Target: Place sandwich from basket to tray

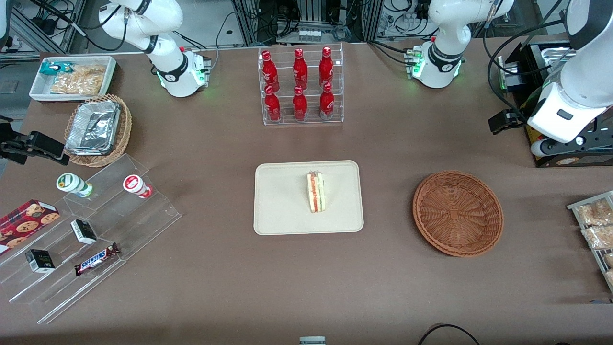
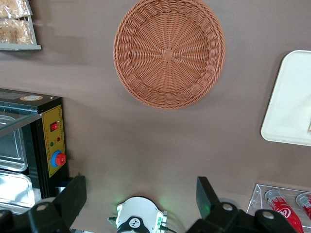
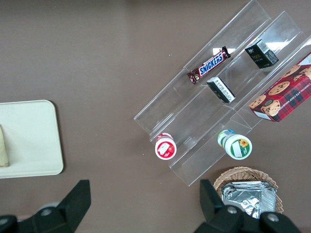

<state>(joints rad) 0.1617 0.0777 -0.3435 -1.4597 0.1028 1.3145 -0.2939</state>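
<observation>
The sandwich lies on the tray, a little toward the working arm's side of the tray's middle. It rests on its side, so its red and green layers show as stripes. The tray is flat and cream-colored, and it sits on the brown table near the table's middle.

The basket sits beside the tray, toward the working arm's end of the table, well apart from it. It is round and reddish-brown, and nothing is in it.

The gripper is up high above the table, over the spot near the arm's base, away from both the basket and the tray. Its two fingers are spread wide, and they hold nothing.

A clear rack of red bottles stands farther from the front camera than the tray. Toward the parked arm's end of the table sit clear steps with a Snickers bar, two small cups, small black boxes and a cookie box. A lighter wicker basket with foil containers sits near them.
</observation>
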